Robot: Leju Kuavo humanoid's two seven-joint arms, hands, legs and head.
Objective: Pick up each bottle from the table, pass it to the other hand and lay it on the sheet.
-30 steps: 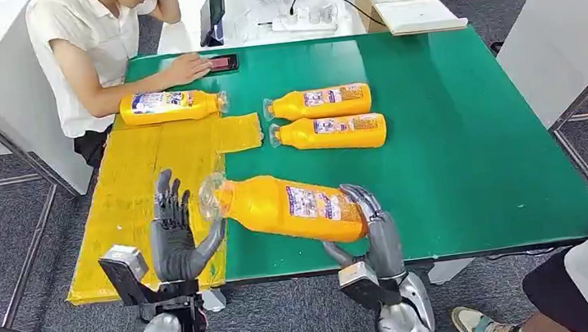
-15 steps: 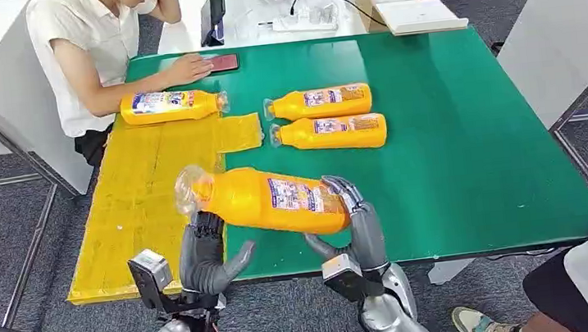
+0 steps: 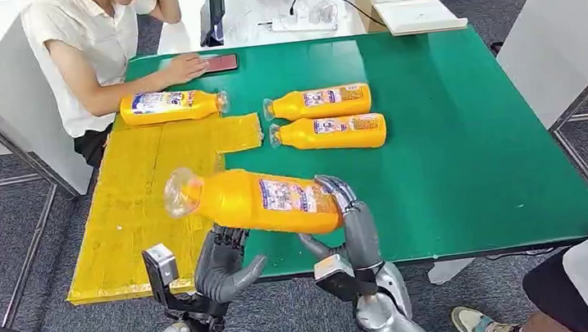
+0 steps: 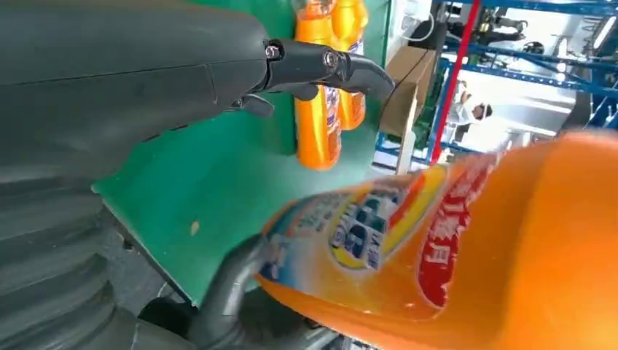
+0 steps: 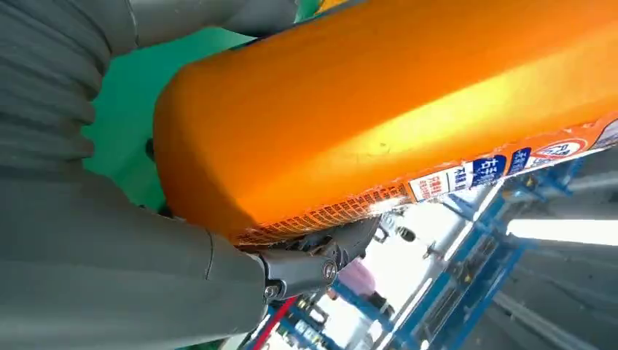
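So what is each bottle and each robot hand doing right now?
Held bottle: off the table, tilted, base in right hand.
Right hand: gripping that bottle.
Left hand: under the bottle, fingers apart, no grip.
Sheet bottle: lying on the sheet.
Two table bottles: lying side by side.

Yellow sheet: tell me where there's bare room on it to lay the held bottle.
The yellow sheet is bare from the bottle lying at its far end down to the near table edge. The held bottle, in the right hand, hangs over the sheet's right edge. The green table is mostly bare, with two bottles on it.
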